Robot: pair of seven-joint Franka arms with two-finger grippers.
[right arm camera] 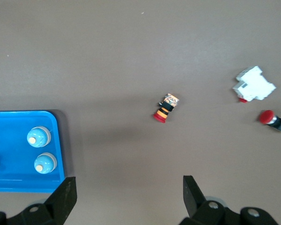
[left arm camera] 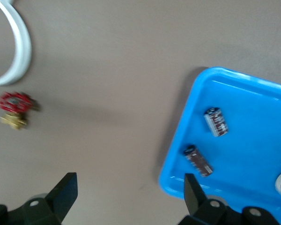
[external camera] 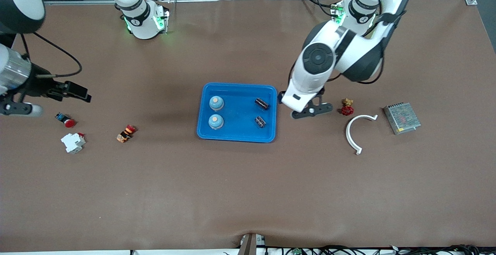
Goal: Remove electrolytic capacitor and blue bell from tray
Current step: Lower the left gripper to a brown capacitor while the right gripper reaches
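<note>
**A:** So what's sitting in the blue tray right now?

**B:** Two bells on the end toward the right arm, two capacitors on the end toward the left arm. Four items, all lying loose.

**A:** And the grippers?

**B:** Left gripper is hovering over bare table just beside the tray, fingers spread wide, gripping nothing (the capacitors are sitting just off one fingertip). Right gripper is hanging wide too, empty, over the table between the tray and one orange-striped button.
</note>
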